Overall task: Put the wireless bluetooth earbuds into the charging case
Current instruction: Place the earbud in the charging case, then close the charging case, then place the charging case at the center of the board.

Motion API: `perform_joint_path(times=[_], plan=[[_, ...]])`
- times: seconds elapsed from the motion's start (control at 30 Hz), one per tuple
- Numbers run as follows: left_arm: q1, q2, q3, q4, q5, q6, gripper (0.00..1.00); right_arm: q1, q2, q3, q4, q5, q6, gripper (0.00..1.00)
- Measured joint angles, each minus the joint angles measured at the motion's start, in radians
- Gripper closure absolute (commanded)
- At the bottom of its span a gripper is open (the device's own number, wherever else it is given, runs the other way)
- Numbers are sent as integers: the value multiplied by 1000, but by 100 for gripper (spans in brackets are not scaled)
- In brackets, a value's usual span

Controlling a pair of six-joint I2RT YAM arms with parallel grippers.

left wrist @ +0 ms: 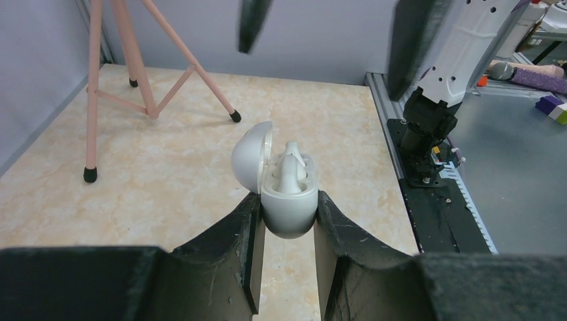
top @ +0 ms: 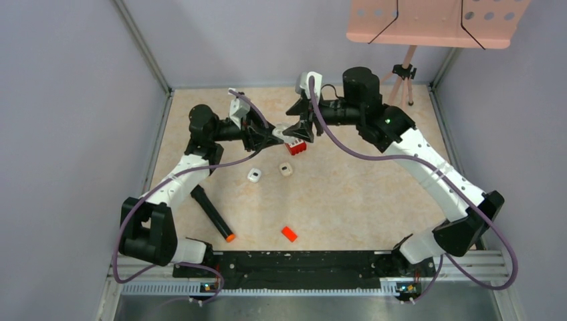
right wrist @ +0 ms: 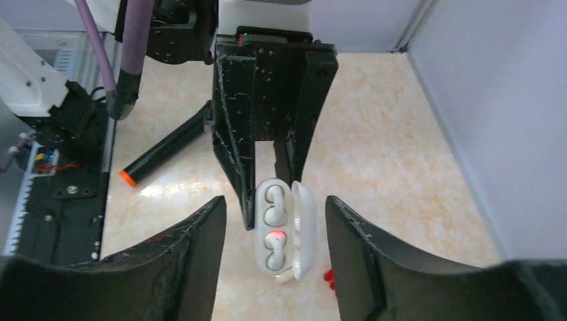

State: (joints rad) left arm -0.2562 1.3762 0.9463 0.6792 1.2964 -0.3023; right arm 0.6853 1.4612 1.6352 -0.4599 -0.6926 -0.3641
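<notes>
My left gripper (left wrist: pixel 289 197) is shut on the white charging case (left wrist: pixel 289 210) and holds it above the table with its lid (left wrist: pixel 251 160) open. Two white earbuds sit in its wells, one nearer the left fingers (right wrist: pixel 273 202) and one with a red glow on it (right wrist: pixel 273 246). In the left wrist view one earbud (left wrist: pixel 291 172) stands up from the case. My right gripper (right wrist: pixel 274 204) is open and empty, its fingers on either side of the case (right wrist: pixel 297 227) and apart from it. In the top view both grippers, left (top: pixel 279 134) and right (top: pixel 304 128), meet at the back middle.
A red block (top: pixel 297 147) lies under the grippers. Two small white pieces (top: pixel 254 175) (top: pixel 286 169) lie in mid table, too small to identify. A black marker with an orange tip (top: pixel 212 212) and an orange-red chip (top: pixel 289 233) lie nearer. A pink tripod (left wrist: pixel 120 80) stands at the back.
</notes>
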Motion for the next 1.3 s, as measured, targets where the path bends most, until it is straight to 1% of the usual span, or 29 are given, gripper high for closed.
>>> perform_joint_path(times=[0.03, 0.1, 0.23, 0.37, 0.5, 0.63, 0.77, 0.93, 1.0, 1.17, 1.3], plan=[[0, 0, 0, 0, 0, 2, 100, 0, -3, 2, 1, 8, 5, 27], [0, 0, 0, -1, 1, 5, 100, 0, -11, 2, 3, 31, 7, 21], [0, 0, 0, -1, 1, 13, 100, 0, -10, -5, -17, 62, -8, 20], [-1, 0, 0, -1, -6, 14, 100, 0, 18, -6, -63, 47, -25, 20], [-1, 1, 0, -10, -64, -5, 100, 0, 52, -11, -91, 32, -43, 22], [-2, 10, 0, -28, -130, -49, 100, -1, 47, -19, -97, 38, -77, 22], [-2, 38, 5, -56, -204, -92, 100, 0, -3, -50, -121, 72, -93, 22], [-2, 60, -1, -122, -267, -119, 100, -20, -129, -121, -152, 161, -111, 22], [-2, 61, -4, -201, -282, -100, 100, -55, -177, -159, -161, 177, -93, 22], [-1, 78, -8, -516, -303, 25, 100, -171, -211, -247, -183, 239, -32, 20], [-1, 130, -8, -808, -363, 143, 100, -180, -195, -308, -211, 276, -11, 19]])
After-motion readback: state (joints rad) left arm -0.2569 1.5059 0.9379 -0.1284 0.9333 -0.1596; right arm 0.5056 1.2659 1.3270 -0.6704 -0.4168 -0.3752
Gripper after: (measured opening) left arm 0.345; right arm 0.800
